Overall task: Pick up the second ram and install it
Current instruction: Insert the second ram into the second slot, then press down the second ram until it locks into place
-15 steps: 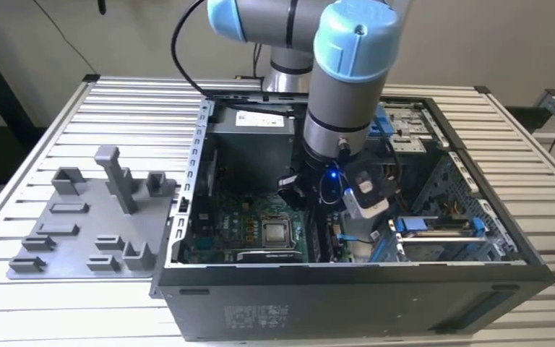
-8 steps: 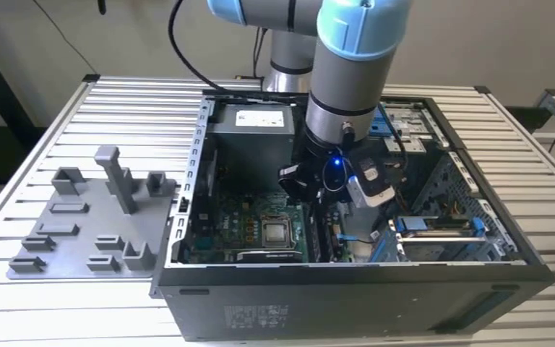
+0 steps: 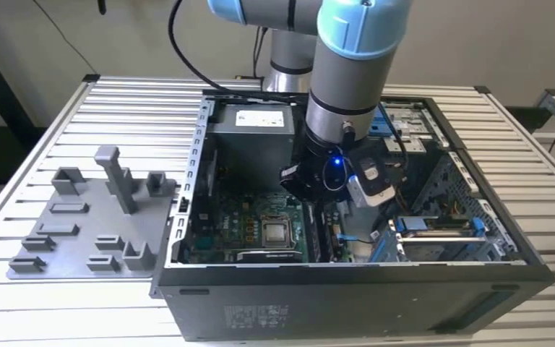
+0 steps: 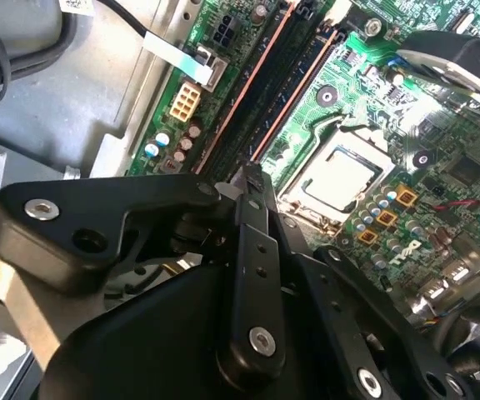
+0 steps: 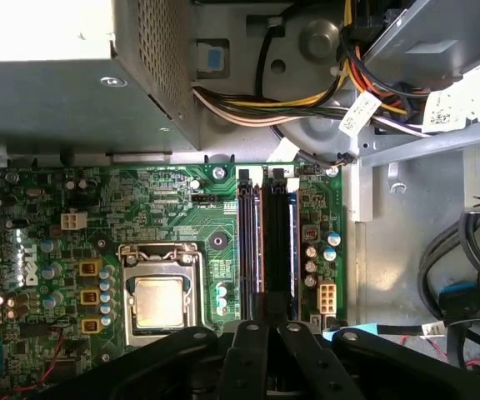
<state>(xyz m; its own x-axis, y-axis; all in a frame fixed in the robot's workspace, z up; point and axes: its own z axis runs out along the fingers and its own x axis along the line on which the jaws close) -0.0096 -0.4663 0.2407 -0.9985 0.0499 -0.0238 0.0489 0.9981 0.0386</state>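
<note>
Over on the exterior view's left, well apart from the action: a grey plastic fixture plate [image 3: 75,238] with upright blocks on the slatted table. Moving right, into the open black computer case [image 3: 355,278], past the green motherboard [image 5: 223,208] and its square silver processor socket [image 5: 158,300]. Then the black two-fingered gripper [image 5: 275,327], low over the memory slots just right of that socket. Looks closed on the second ram [image 5: 277,250], a thin dark stick seen edge-on, lined up along the outer slot. Installing step, by the look of it, with pick-up done. Can't tell whether seated or just resting on the slot. Next move calls for a straight, even press, stick square to the slot, end latches free to catch. From the exterior view, arm and case layout, but slots partly hidden behind the wrist. In the second wrist view, gripper [image 4: 252,179] tip against the coppery slot rails, close up.
</note>
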